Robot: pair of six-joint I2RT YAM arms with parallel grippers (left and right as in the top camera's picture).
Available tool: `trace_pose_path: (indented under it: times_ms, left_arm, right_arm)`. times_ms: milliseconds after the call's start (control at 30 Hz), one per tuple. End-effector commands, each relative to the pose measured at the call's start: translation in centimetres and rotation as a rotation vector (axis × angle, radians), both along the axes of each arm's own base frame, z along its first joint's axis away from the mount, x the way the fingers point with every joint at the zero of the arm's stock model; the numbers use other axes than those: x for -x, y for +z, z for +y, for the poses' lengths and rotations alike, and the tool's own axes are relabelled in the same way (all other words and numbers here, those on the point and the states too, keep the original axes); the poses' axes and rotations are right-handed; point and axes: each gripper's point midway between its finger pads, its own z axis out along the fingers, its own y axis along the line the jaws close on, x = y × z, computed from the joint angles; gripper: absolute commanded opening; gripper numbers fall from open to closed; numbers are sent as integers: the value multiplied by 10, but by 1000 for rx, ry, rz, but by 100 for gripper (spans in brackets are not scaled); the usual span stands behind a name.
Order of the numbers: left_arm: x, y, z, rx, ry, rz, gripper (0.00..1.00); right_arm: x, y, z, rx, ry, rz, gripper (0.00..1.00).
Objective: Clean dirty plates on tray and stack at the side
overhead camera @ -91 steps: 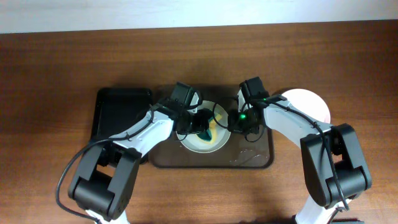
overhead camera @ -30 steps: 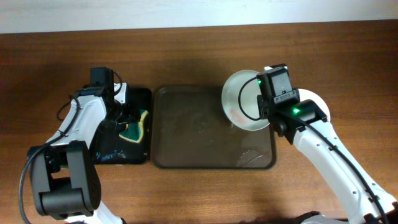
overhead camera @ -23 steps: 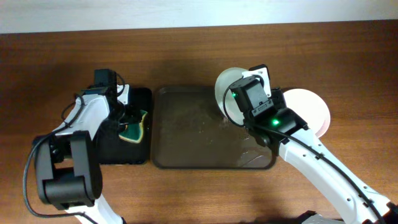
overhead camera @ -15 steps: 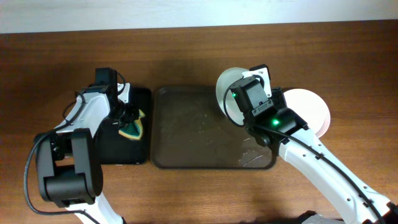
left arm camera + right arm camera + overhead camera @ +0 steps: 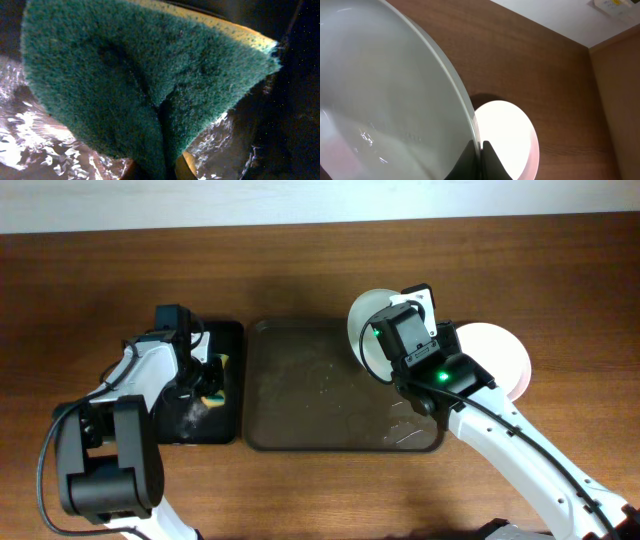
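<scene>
As the right gripper [image 5: 479, 150] closes its two dark fingers on the rim of a white plate [image 5: 385, 100], that plate stands steeply tilted on edge. Its pale face carries a few wet glints. Seen from overhead, it hangs above the far right corner of the tray [image 5: 305, 405], partly hidden by the wrist. The tray's brown floor is dotted with droplets, thickest near its right side. Just right of the tray, a second white plate [image 5: 497, 352] lies flat on the table [image 5: 320, 270], with a faint pink tint along its edge. Whether more plates lie beneath it cannot be told.

The left gripper [image 5: 200, 375] is clamped on a sponge [image 5: 135, 85], green scouring side towards the wrist camera, with a yellow layer along one edge. A deep crease runs down to where it is pinched. It is pressed down left of the tray, on the black tray [image 5: 228, 338], which sits just beside the tray's left rim and glistens wet.
</scene>
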Motion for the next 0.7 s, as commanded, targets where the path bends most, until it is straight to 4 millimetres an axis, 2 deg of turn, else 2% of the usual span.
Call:
trace_pose_path:
  times_ms: [0, 33, 67, 100, 133, 167, 233, 300, 333, 367, 400, 433, 467, 500, 533, 567, 600, 633, 667]
  left_arm:
    - [2, 17, 3, -12, -2, -34, 0]
    - [-4, 29, 4, -14, 0, -73, 8]
    - [-8, 46, 4, -17, 0, -125, 74]
    - [-9, 58, 4, -19, 0, -152, 79]
    - [-7, 67, 4, -20, 1, -171, 100]
    - [-5, 76, 4, -20, 1, -184, 100]
    - [4, 79, 4, -19, 1, -163, 99]
    - [9, 78, 3, -17, 1, -142, 99]
    - [9, 78, 3, -17, 1, -143, 99]
    - [9, 78, 3, -16, 1, -141, 100]
    - [9, 78, 1, -9, -3, -140, 99]
    - [9, 78, 1, -10, -2, -140, 99]
    - [9, 78, 1, -10, -3, -143, 99]
    - [9, 78, 1, -9, -3, -141, 99]
    - [9, 78, 1, -10, -3, -140, 99]
    - [8, 78, 1, -10, -3, -143, 99]
    - [8, 78, 1, -10, -3, -143, 99]
    - [8, 78, 1, -10, -3, -143, 99]
    - [8, 78, 1, -10, -3, -143, 99]
  right_arm:
    - [-1, 17, -2, -1, -14, -48, 4]
    - [-1, 17, -2, -1, -14, -48, 4]
    - [-1, 17, -2, -1, -14, -48, 4]
    - [-1, 17, -2, -1, -14, -48, 4]
    - [-1, 17, -2, -2, -14, -52, 4]
    - [-2, 21, -4, 3, -25, -70, 4]
    - [-3, 40, -11, 36, -66, -131, 4]
    - [-3, 47, 2, 37, -22, -140, 4]
    - [0, 48, 9, 107, 39, -117, 4]
    - [2, 65, -14, 158, -110, -209, 4]
    - [1, 66, -11, 118, -119, -229, 4]
    - [0, 54, 13, 123, 42, -141, 4]
    - [3, 68, -7, 198, -82, -212, 4]
    - [5, 75, -13, 170, -153, -268, 4]
    - [1, 64, 4, 164, -29, -193, 4]
    - [4, 72, -9, 203, -104, -234, 4]
    - [0, 70, -2, 144, -87, -241, 4]
    - [0, 66, 1, 184, -35, -198, 4]
    - [3, 77, -23, 132, -211, -302, 4]
